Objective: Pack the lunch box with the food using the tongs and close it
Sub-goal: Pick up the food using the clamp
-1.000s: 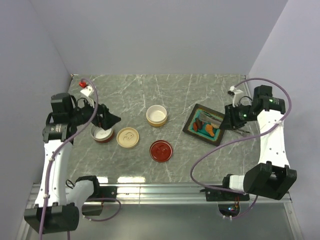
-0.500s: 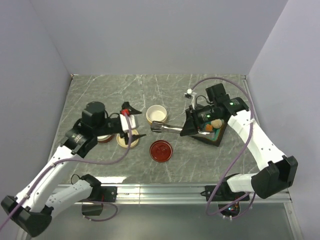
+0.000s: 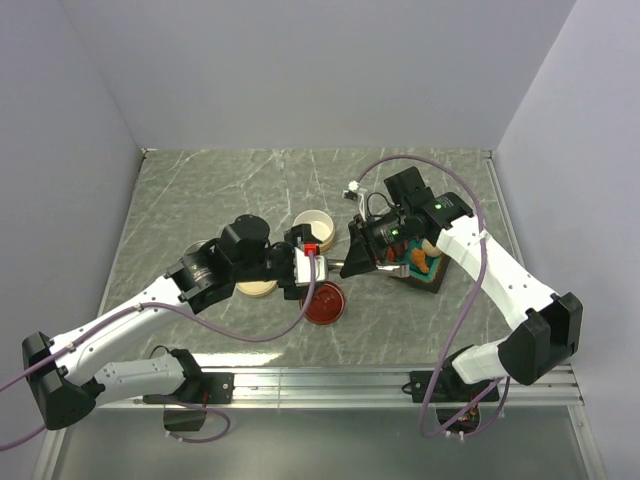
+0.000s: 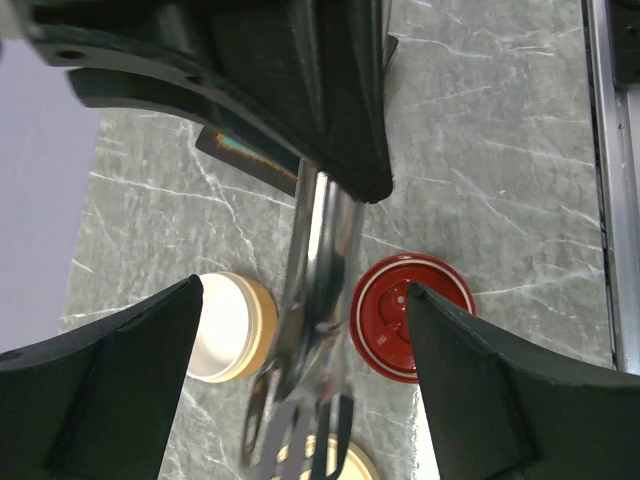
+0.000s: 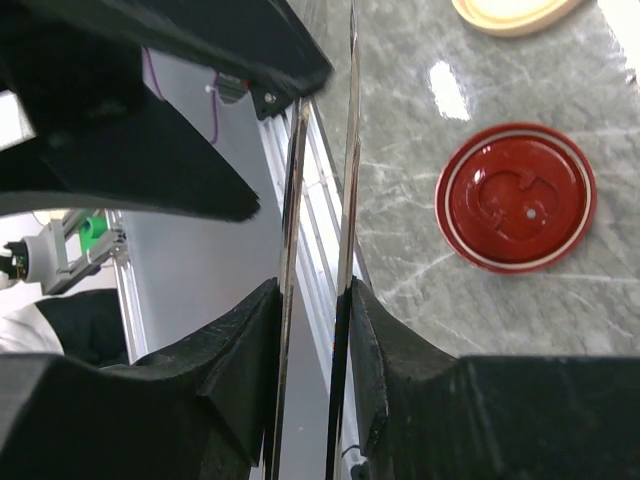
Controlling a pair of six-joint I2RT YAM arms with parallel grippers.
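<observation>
Packing looked unstarted: the food (image 3: 419, 258) lay on the tray (image 3: 424, 284) at the right. The round container (image 3: 313, 226) stood open and apparently empty, with a red lid (image 3: 323, 303) nearer. The right pincer (image 5: 312, 290) clamped the tongs (image 5: 346, 150), and the left pincer (image 4: 303, 298) gaped wide around their tips.
</observation>
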